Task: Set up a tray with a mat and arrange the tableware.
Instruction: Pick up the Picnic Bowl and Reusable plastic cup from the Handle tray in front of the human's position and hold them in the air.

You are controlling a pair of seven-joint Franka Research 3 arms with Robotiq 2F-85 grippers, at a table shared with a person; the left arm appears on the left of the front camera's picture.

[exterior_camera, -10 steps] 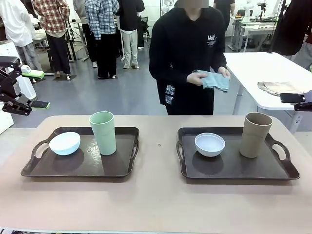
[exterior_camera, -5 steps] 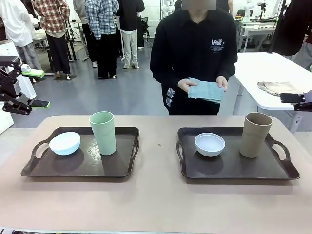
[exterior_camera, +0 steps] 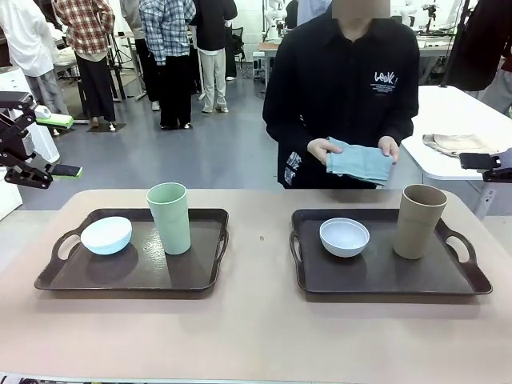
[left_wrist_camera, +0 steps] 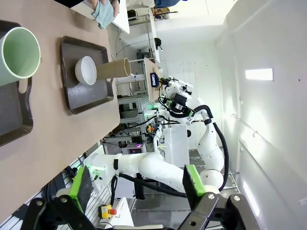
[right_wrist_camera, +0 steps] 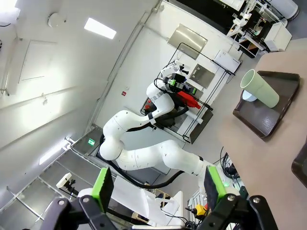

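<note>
Mat (exterior_camera: 360, 162) held by person (exterior_camera: 344, 88), well apart from left pincer (left_wrist_camera: 135, 182), right pincer (right_wrist_camera: 158, 184)

Right gripper (right_wrist_camera: 158, 189) empty, fingers (right_wrist_camera: 102, 184) spread wide, green pads showing. White left arm (right_wrist_camera: 144, 153) well off beyond. Worktop (right_wrist_camera: 268, 158) at right; dark tray (right_wrist_camera: 271, 117) on it carries pale green cup (right_wrist_camera: 259, 88), pale blue bowl (right_wrist_camera: 247, 96) just beside the cup. Second tray (right_wrist_camera: 301, 167) at the picture's edge.
</note>
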